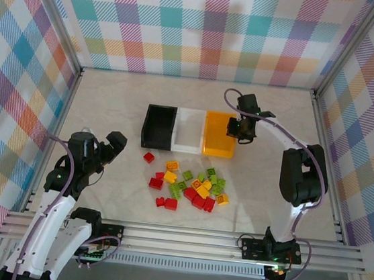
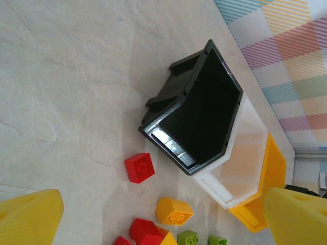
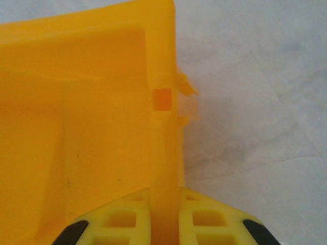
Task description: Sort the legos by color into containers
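Note:
Three containers stand in a row at mid table: black (image 1: 147,123), white (image 1: 189,130), orange-yellow (image 1: 217,140). All three look empty. My right gripper (image 1: 237,129) is shut on the right wall of the orange-yellow container (image 3: 163,127), one finger (image 3: 120,219) inside and the other outside. Red, yellow and green legos (image 1: 191,188) lie scattered in front of the containers, and one red lego (image 1: 148,156) lies apart on the left. My left gripper (image 1: 114,146) hangs open to the left of the pile. Its view looks down on that red lego (image 2: 139,167), a yellow lego (image 2: 174,211) and the black container (image 2: 168,97).
Metal frame posts and checkered walls close in the table on three sides. An aluminium rail (image 1: 182,237) runs along the near edge. Bare tabletop (image 1: 110,104) lies left of the black container and behind the row.

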You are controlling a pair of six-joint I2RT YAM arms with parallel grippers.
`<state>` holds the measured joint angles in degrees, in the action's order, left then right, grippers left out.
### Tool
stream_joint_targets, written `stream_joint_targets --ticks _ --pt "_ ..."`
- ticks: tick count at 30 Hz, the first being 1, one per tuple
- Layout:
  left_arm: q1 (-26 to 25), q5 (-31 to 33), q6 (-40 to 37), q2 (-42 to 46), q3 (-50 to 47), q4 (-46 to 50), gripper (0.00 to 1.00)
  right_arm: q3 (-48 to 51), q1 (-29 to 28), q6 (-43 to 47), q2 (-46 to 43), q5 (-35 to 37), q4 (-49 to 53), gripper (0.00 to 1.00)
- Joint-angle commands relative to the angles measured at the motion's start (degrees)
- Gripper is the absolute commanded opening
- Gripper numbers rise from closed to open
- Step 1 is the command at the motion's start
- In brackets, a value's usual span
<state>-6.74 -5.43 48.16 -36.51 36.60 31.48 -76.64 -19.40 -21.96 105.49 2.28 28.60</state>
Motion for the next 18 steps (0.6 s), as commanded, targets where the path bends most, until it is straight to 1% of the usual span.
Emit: stream_joint_targets --ticks 1,8,10,13,15,16,18 --pt "-1.0 0.3 -1.6 0.7 0.1 1.5 1.00 1.1 0.1 0.6 -3.1 -3.6 -3.4 0.00" --pt "-2.7 0.4 -2.8 -0.2 0.5 2.5 1.00 2.0 2.1 0.3 -2.9 -4.5 -4.1 0.00" --pt "-3.3 0.0 -3.1 -0.7 0.5 2.5 1.00 1.7 2.2 0.5 -2.6 -4.4 -4.1 0.10" --pt "-4.6 -0.7 -3.2 -1.9 0.6 2.1 1.00 1.1 2.3 0.0 -2.0 -3.8 -3.8 0.29" --pt "-5.6 -0.6 -3.3 -2.4 0.8 2.2 1.00 1.4 2.4 -0.5 -2.9 -4.1 -4.3 0.46" --pt "-6.1 -0.2 -3.3 -2.3 0.9 2.3 1.00 2.0 2.4 -0.8 -3.7 -4.4 -4.9 0.53" --pt "-7.2 0.7 -3.8 -1.6 1.5 2.9 1.00 3.4 2.3 -1.3 -6.6 -4.7 -5.6 0.62"
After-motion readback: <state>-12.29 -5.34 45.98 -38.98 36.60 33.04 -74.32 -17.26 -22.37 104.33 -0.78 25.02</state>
